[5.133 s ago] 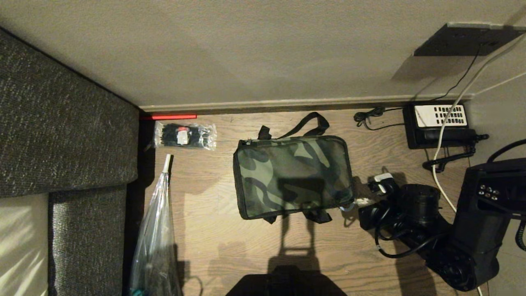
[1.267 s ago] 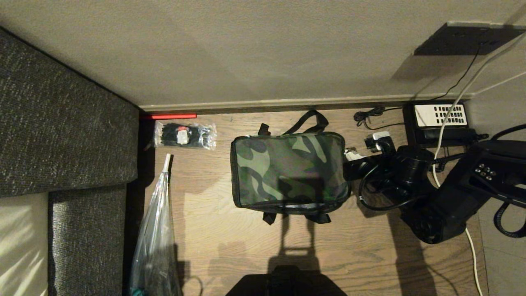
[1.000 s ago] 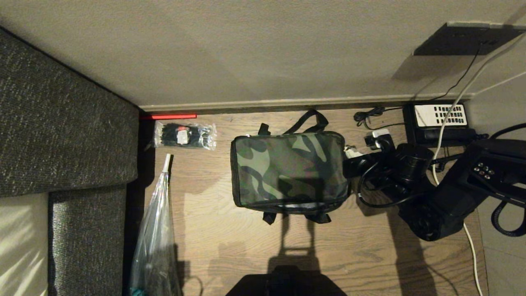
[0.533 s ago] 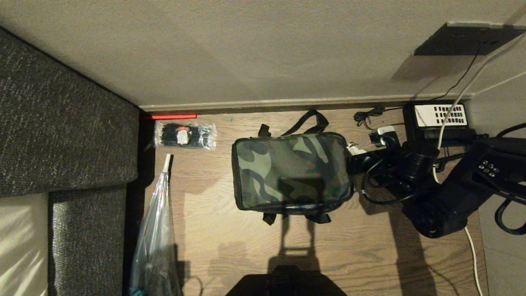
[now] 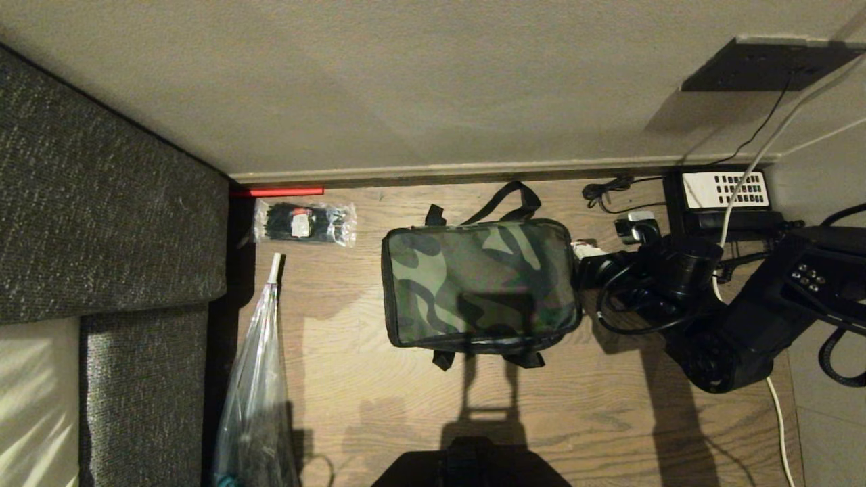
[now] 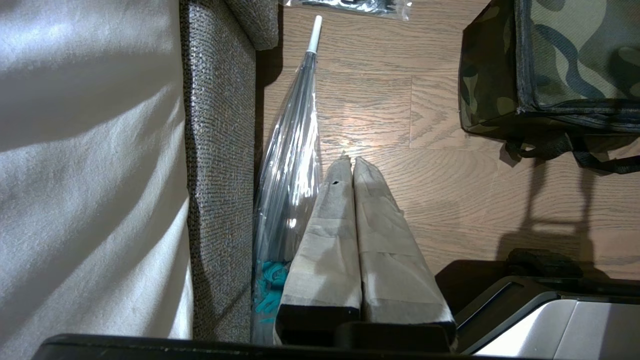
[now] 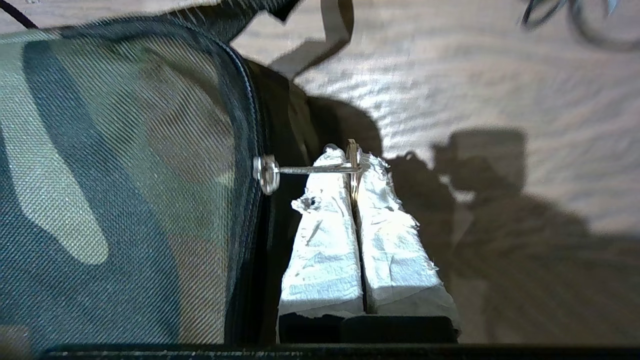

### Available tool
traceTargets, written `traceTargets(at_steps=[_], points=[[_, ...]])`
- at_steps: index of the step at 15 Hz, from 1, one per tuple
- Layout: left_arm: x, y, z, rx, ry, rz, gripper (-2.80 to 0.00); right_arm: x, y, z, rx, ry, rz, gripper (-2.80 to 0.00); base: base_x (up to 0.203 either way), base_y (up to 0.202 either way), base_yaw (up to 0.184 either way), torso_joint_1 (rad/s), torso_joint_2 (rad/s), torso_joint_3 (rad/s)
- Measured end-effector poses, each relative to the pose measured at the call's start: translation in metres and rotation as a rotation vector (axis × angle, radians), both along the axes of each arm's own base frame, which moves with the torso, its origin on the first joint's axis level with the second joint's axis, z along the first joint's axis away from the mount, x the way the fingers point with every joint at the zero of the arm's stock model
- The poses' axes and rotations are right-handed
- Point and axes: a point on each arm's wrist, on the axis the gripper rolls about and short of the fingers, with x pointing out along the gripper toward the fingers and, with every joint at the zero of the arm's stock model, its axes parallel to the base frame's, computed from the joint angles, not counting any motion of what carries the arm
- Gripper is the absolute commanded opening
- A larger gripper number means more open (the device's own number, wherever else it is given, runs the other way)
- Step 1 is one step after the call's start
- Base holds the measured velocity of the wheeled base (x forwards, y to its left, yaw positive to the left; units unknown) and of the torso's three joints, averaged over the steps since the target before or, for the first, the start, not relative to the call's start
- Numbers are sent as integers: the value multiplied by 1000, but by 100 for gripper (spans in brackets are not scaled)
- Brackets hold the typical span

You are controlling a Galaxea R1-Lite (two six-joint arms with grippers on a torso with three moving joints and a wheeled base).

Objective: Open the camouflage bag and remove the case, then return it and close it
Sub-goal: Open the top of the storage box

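The camouflage bag [image 5: 480, 284] lies flat on the wooden floor with its lid down, and its straps stick out at the far and near sides. My right gripper [image 5: 583, 250] sits at the bag's right side near the far corner. Seen from the right wrist, the gripper [image 7: 352, 152] is shut on the metal zip pull ring [image 7: 353, 172], which a thin link joins to the slider [image 7: 266, 174] on the bag's black zip edge. The case is hidden. My left gripper [image 6: 348, 161] hangs parked and shut above the floor, left of the bag [image 6: 575, 50].
A grey upholstered seat [image 5: 101, 223] fills the left side, with a clear plastic umbrella [image 5: 260, 379] beside it. A packet of black ties [image 5: 304, 223] lies by the wall. A black telephone [image 5: 724, 203] and cables [image 5: 612, 193] sit at the far right, behind my right arm.
Over the last five seconds my right gripper carried the zip pull along the bag's right side from the near corner toward the far one, and the bag turned square. Over the last second both shifted slightly right.
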Motion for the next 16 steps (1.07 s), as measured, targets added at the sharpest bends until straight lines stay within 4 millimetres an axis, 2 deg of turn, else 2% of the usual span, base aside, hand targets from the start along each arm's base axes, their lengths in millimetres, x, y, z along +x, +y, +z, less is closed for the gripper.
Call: traceTargets(at_steps=[6,16], points=[[0,0,0,0,0,0,-280,2,0,1,69,39,0,-280,0,0,0,0,0,0],[0,0,0,-1,0,0,-280,13,3,19,85,-48,5,-280,0,0,0,0,0,0]])
